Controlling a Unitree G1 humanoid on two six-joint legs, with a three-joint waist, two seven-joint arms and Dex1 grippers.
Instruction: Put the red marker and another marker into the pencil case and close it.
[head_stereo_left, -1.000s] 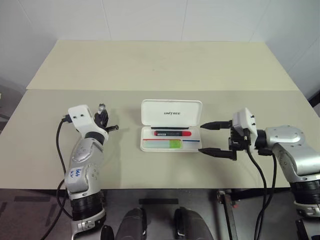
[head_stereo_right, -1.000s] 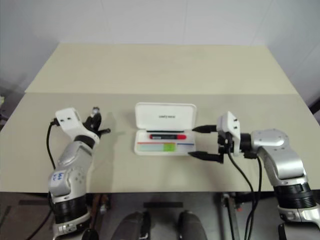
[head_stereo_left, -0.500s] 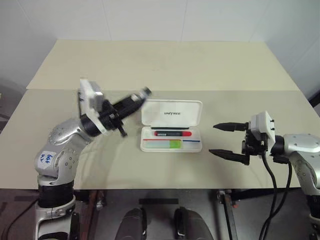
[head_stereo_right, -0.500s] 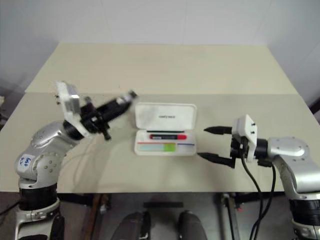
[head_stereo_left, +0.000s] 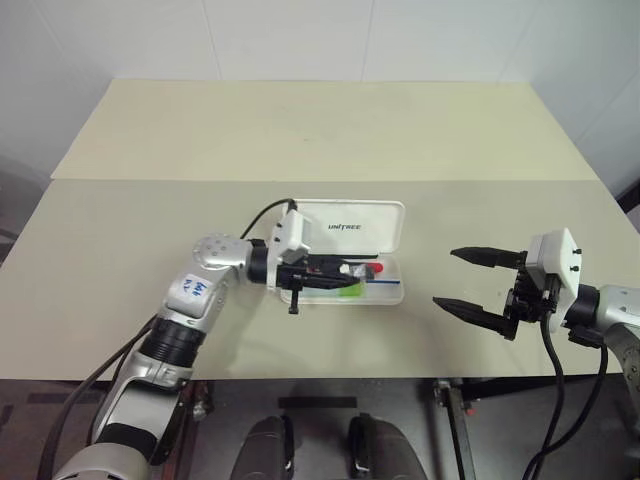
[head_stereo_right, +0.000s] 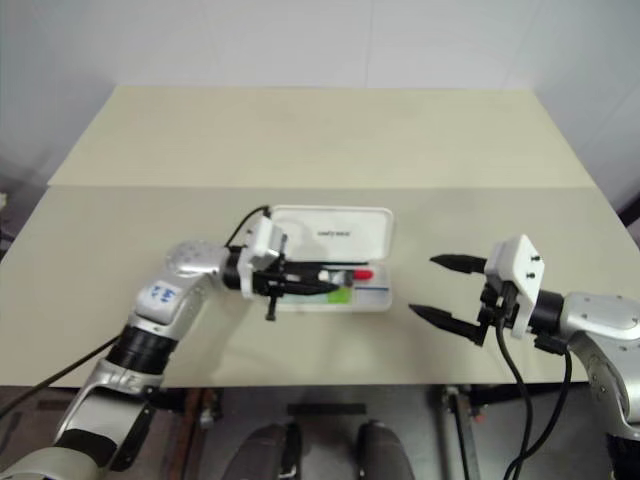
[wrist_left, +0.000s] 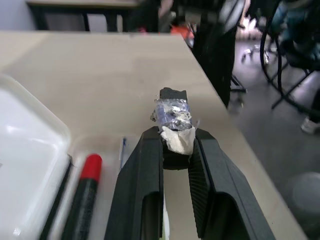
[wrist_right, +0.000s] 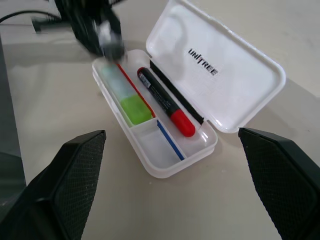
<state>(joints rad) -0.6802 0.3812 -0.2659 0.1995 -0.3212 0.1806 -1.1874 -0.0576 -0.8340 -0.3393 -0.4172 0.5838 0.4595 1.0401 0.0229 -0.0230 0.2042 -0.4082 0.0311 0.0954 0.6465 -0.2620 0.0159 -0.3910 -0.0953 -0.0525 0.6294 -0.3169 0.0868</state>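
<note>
Since a second ago the left gripper (head_stereo_left: 335, 271) has swung in from the left side of the table (head_stereo_left: 320, 130) and now reaches level across the open tray of the case (head_stereo_left: 390, 292), while the right gripper (head_stereo_left: 475, 280) has drawn back to the right, away from the case.

Left fingers (wrist_left: 145, 175) are nearly closed. In the left wrist view a small pale, crumpled bit with a dark tip sits pinched between their ends; what it is cannot be told.

Right fingers (wrist_right: 60, 185) stand wide apart and hold nothing, hovering well clear of the case at its right.

The case lies open near the middle of the table, its lid (wrist_right: 220, 65) tipped back with dark lettering on it, red and blue stripes inside the tray. The red marker (wrist_right: 162, 100) lies in the tray along the hinge side, red cap toward the right gripper. A flat pale-blue and lime-green patch (wrist_right: 125, 95) lies in the front compartment just beside it. The lid is not yet closed.
</note>
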